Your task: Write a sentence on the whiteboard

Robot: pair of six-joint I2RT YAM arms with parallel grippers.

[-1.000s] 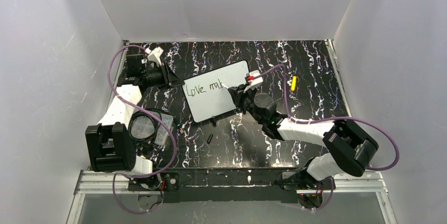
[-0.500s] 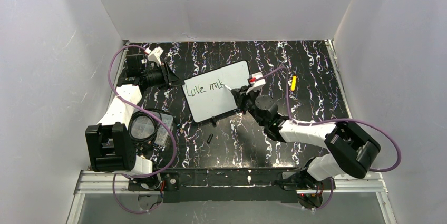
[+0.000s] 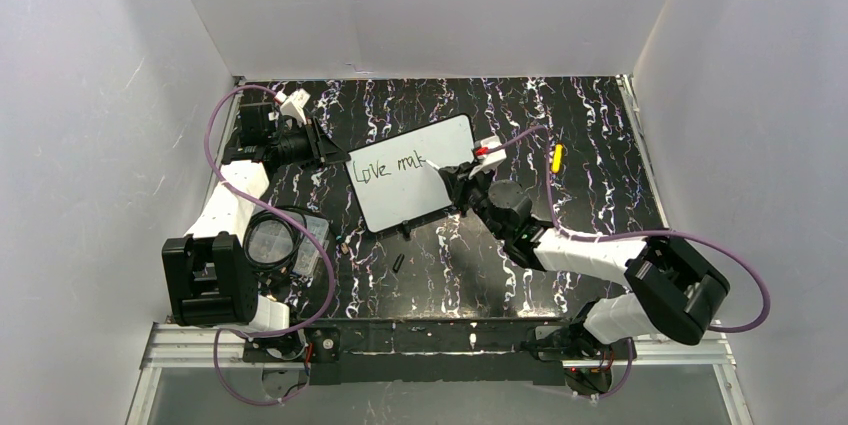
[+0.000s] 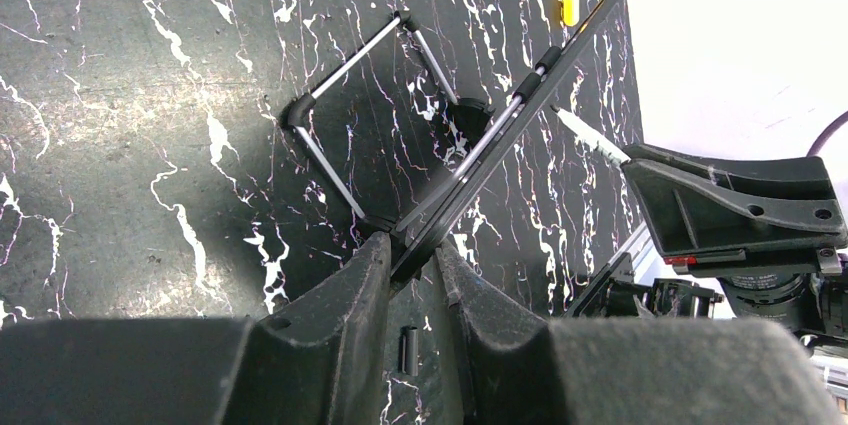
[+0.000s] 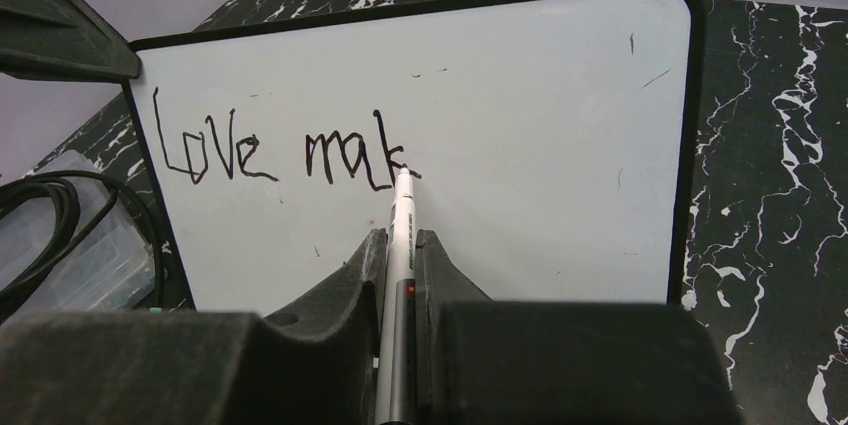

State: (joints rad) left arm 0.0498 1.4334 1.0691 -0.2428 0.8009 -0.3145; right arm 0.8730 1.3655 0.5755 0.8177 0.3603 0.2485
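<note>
the whiteboard (image 5: 520, 125) seems light, stiff, slippery; my left gripper (image 4: 412, 250) is clamped on its edge, my right gripper (image 5: 400, 250) on the pen (image 5: 403, 215).

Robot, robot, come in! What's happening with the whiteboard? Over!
Left end effector clamped on whiteboard edge. Right end effector shut on pen, tip at "Love mak". Nothing blocking the writing.
</note>
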